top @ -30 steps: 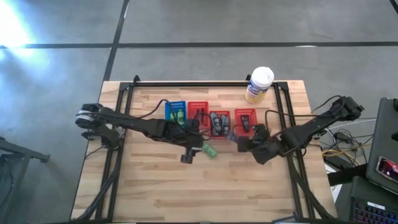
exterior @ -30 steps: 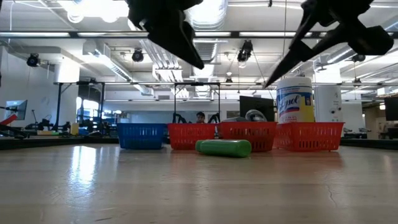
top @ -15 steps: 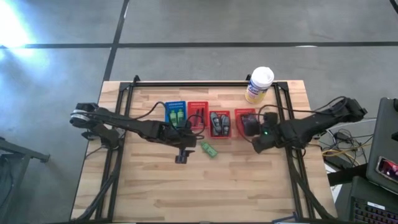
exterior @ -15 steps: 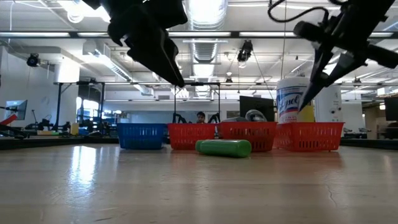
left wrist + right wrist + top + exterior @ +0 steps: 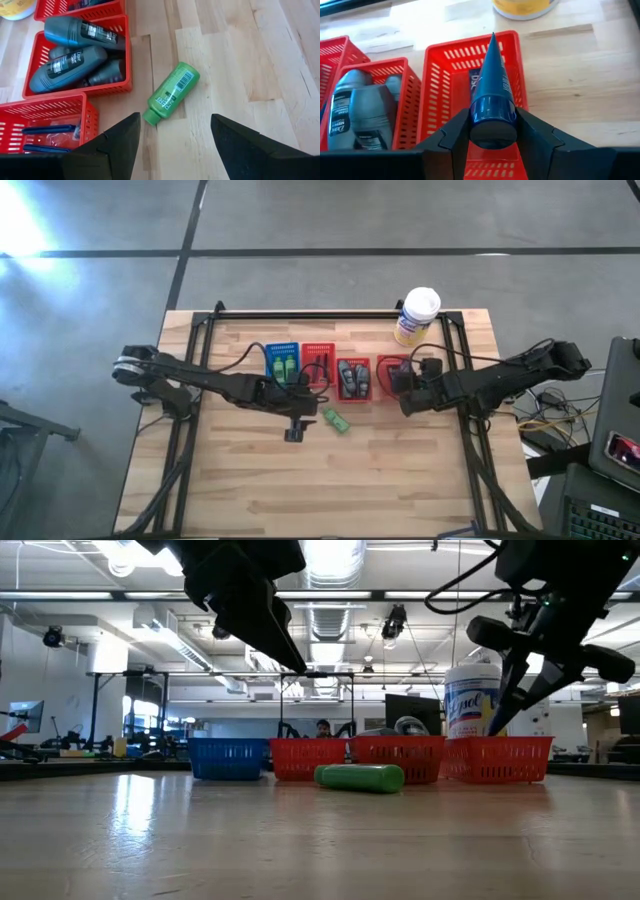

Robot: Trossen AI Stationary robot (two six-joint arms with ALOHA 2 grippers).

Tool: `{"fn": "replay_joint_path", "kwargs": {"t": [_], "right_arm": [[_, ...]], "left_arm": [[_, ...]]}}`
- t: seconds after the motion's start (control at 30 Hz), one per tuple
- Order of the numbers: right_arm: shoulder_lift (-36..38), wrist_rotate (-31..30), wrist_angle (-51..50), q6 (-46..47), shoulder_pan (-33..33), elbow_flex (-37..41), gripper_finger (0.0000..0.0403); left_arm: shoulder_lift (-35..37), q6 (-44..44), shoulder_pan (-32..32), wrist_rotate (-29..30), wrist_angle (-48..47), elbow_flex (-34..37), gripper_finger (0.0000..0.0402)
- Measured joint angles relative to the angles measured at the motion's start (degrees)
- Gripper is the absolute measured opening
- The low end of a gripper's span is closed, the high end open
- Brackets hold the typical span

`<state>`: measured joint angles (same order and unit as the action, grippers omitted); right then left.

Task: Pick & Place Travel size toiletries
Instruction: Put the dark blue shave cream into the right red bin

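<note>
Here right gripper (image 5: 492, 131) clamps blue tube (image 5: 491, 85) over red basket (image 5: 436, 80), seemingly; left gripper (image 5: 172, 137) open.

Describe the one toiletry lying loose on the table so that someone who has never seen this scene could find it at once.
Start at the row of four small baskets across the middle of the wooden table, one blue and three red. Just in front of that row, ahead of the left gripper, lies a small green bottle on its side. It is the only toiletry on bare wood; the others in view are in baskets or held.
</note>
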<state>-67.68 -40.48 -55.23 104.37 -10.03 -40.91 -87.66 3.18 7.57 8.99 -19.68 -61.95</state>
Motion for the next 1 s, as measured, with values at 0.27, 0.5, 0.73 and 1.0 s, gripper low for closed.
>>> {"fn": "replay_joint_path", "kwargs": {"t": [0.27,0.5,0.73,1.0], "right_arm": [[0.0,0.2,0.8,0.3,0.0,1.3,0.0125],[0.0,0.2,0.8,-0.1,0.0,1.3,0.0126],[0.0,0.2,1.3,-1.1,0.0,1.3,0.0126],[0.0,0.2,1.7,-1.3,0.0,1.4,0.0122]], "left_arm": [[0.0,-0.3,0.0,0.0,-0.1,0.0,0.0246],[0.0,-0.4,0.0,0.1,-0.2,0.0,0.0246],[0.0,-0.4,0.0,0.1,-0.2,0.0,0.0246],[0.0,-2.7,0.0,0.1,-2.7,0.0,0.0246]]}}
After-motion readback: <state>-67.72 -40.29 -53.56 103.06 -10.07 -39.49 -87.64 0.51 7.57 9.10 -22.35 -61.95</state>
